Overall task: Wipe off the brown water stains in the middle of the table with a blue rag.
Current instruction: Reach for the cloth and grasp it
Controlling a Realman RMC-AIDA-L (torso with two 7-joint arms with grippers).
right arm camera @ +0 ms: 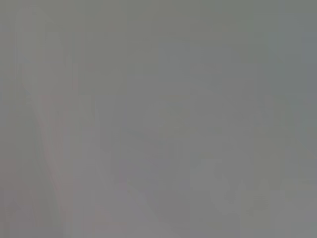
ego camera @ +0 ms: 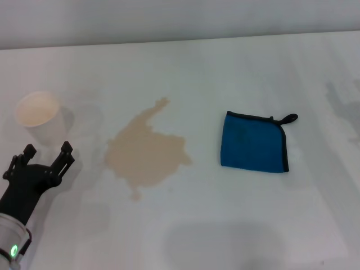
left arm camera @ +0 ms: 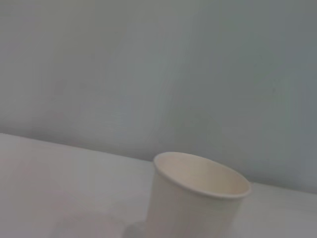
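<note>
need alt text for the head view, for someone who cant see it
A tan-brown water stain with a thin tail spreads across the middle of a white table, with a folded blue rag lying flat to its right, apart from it. At the left, the left claw hangs open just in front of an upright cream paper cup; the right claw is out of view.

The right wrist view is a featureless grey blur with nothing identifiable. In the left wrist view the paper cup (left arm camera: 198, 198) is cut off at its base. The left arm (ego camera: 19, 197) runs off the head view's lower edge.
</note>
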